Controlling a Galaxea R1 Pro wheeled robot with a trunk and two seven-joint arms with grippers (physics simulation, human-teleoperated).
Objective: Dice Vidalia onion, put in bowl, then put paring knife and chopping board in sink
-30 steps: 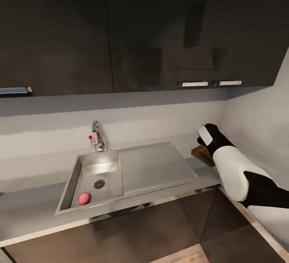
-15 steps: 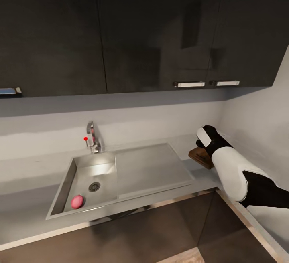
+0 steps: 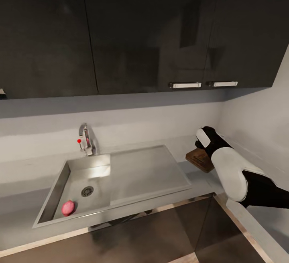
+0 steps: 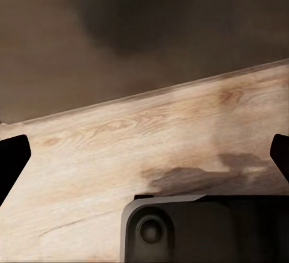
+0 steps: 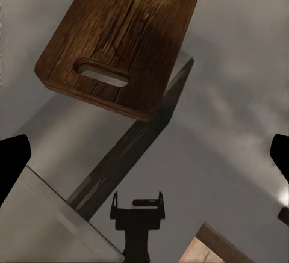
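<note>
Right claw [image 5: 144, 145] spread wide and empty — poised above the board [image 5: 123, 37].
The board lies on the countertop [image 3: 200, 174] just ahead of the fingertips; the onion [image 3: 68, 207] sits well off in the sink [image 3: 52, 199]. Left claw [image 4: 144, 154] is likewise spread — over wooden floor [image 4: 120, 154].

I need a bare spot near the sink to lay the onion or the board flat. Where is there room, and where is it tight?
The steel drainboard between the basin and the chopping board is bare. Inside the sink, the floor around the drain is free; the Vidalia onion sits in its near corner. The countertop left of the sink looks bare too. It is tight in the right corner, where the right arm hangs over the board.
</note>
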